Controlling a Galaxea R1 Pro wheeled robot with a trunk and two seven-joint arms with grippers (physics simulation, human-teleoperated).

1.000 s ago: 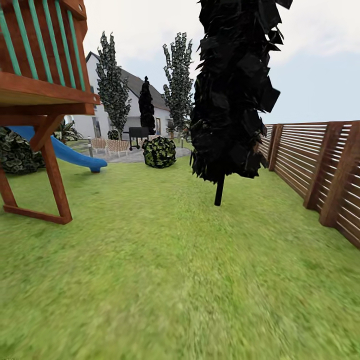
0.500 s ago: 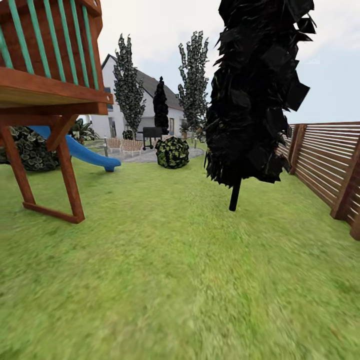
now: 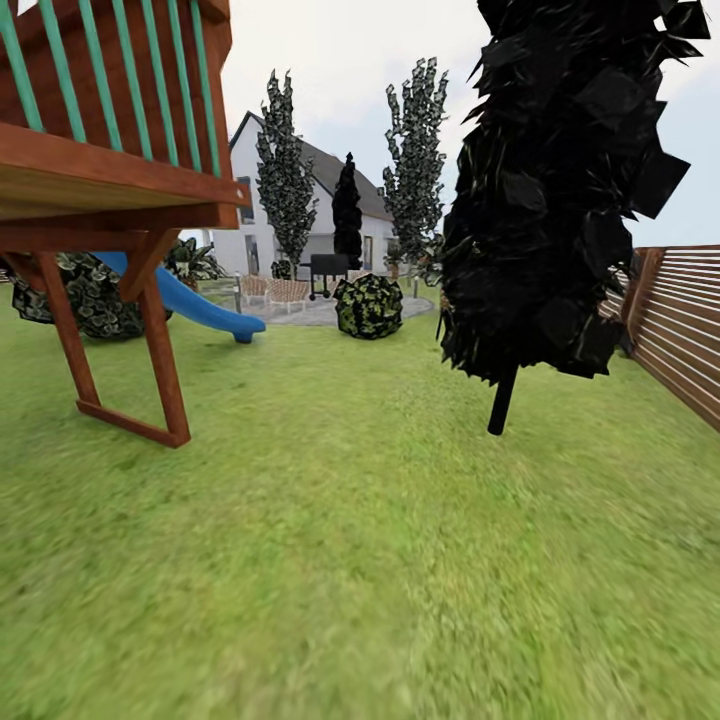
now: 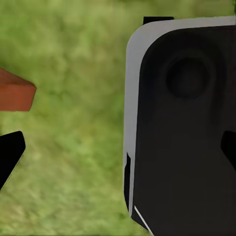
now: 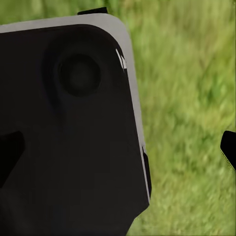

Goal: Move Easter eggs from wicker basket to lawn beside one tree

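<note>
Head view pans left; nothing in the garden itself moves. The near-black tree (image 3: pixel 560 190) now sits further right in frame, as does the play tower (image 3: pixel 110 190). The slatted fence (image 3: pixel 680 320) is reduced to a strip at the right edge.

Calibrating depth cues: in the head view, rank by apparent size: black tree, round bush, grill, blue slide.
1. Black tree, much nearer the camera.
2. Blue slide, partly hidden by the play tower.
3. Round bush.
4. Grill, farthest back.
</note>
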